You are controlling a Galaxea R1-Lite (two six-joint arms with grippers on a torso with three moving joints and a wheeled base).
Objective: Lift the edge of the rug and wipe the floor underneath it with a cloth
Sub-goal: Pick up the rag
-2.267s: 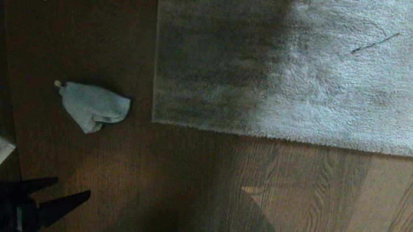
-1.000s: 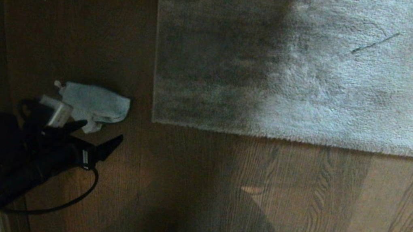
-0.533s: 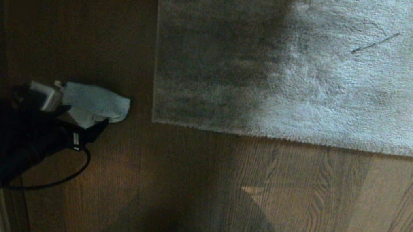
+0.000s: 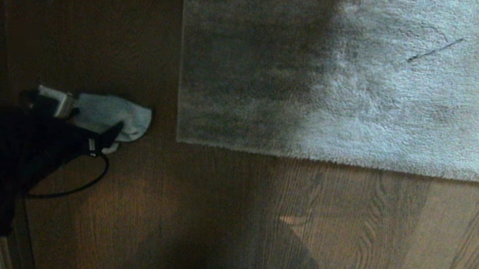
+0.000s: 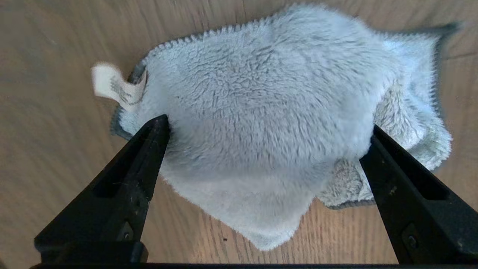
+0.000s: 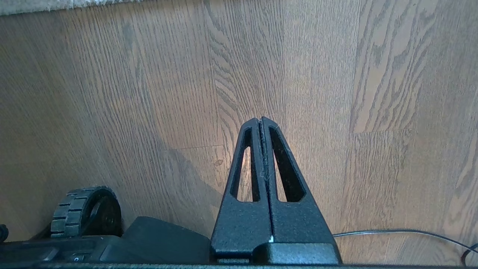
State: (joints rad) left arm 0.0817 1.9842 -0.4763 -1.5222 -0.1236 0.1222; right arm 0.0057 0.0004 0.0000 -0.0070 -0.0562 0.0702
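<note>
cloth (image 5: 261, 123) lies bunched on the floor (image 5: 44, 74) at centre left of the head frame, straddled by my left claw (image 5: 267, 130) (spread wide, holding nothing), so closing shallow may pinch only fluff.

- The cloth (image 5: 261, 112) is fluffy pale terry, with a stitched hem and a small woven tag.
- The floor (image 6: 149, 93) is grained wood with a low sheen.
- The rug edge (image 4: 312, 157) is short, fuzzy pile.
- The right gripper (image 6: 262, 120) is black, matt, grainy plastic.
</note>
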